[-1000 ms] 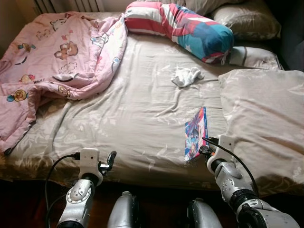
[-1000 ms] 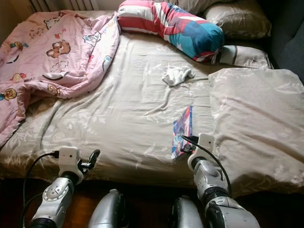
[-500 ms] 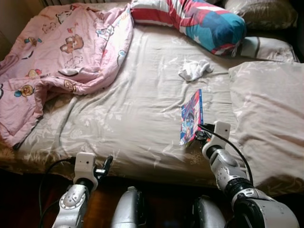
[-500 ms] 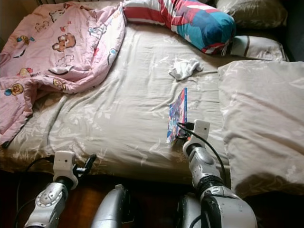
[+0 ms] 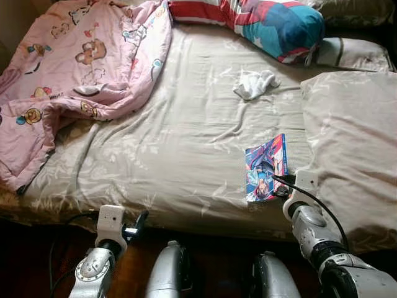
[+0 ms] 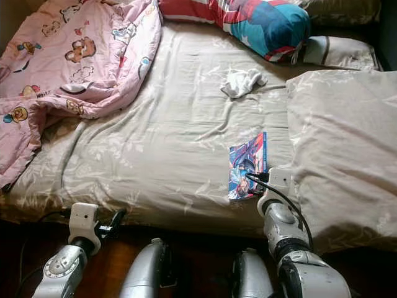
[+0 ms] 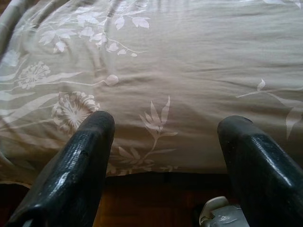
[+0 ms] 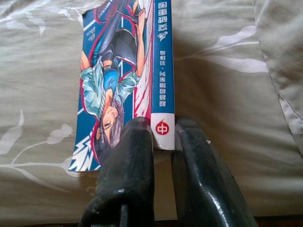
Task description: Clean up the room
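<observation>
Right gripper (image 8: 163,142) is pinching the book (image 5: 266,167) by its spine, lower right of frame. Left gripper (image 7: 165,142) hangs open. Next I'd guess: lay it flat on the bed (image 5: 186,143).

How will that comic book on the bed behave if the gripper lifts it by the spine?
The comic book looks thin and soft-covered, so it will probably droop or fan open. The right gripper pinches only the spine's corner, so it may swing. Its glossy cover could slip.
</observation>
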Controlling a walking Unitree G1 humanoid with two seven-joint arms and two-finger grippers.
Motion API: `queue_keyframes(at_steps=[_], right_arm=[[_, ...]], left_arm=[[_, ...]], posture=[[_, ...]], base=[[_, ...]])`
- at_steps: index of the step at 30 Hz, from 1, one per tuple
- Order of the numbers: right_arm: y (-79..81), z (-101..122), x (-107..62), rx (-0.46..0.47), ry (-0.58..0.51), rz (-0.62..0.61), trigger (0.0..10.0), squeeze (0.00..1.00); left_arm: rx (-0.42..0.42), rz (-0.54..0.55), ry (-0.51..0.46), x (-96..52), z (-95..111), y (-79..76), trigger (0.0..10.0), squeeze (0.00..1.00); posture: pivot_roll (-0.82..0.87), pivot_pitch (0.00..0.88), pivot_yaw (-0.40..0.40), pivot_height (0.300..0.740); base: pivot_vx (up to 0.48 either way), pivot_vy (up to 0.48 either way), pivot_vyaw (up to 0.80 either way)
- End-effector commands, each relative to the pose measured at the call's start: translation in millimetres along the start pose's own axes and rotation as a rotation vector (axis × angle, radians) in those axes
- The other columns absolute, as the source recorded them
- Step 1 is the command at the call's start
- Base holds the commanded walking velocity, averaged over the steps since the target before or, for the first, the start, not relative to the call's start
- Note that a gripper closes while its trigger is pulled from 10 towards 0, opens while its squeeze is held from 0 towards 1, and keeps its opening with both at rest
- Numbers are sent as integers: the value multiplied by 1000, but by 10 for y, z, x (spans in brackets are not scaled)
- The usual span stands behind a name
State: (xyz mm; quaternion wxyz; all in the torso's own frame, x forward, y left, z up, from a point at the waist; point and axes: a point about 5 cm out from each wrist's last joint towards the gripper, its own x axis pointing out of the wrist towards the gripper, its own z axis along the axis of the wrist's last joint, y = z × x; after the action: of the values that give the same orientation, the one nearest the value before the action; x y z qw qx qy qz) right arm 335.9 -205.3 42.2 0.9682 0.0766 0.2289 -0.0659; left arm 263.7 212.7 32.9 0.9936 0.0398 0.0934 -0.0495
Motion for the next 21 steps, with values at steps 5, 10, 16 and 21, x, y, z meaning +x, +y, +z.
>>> queue_keyframes(at_steps=[5,10,16,21], right_arm=[[-3,-2,0,-17,-3,-33,10000,1000],[-45,20,-2,-22,-15,-58,10000,1000],[-175,75,-14,-19,-49,-123,10000,1000],[-295,224,-29,11,-138,-197,10000,741]], left_arm=[[24,-3,57,-77,-82,16,10000,0],[19,-6,55,-42,-64,0,10000,0],[9,-11,47,9,-32,-41,10000,0],[1,-12,41,51,-3,-67,10000,0]], posture=[[70,312,132,646],[65,311,131,646],[55,302,125,646],[43,286,116,646]], base=[[0,0,0],[0,0,0],[0,0,0],[0,0,0]])
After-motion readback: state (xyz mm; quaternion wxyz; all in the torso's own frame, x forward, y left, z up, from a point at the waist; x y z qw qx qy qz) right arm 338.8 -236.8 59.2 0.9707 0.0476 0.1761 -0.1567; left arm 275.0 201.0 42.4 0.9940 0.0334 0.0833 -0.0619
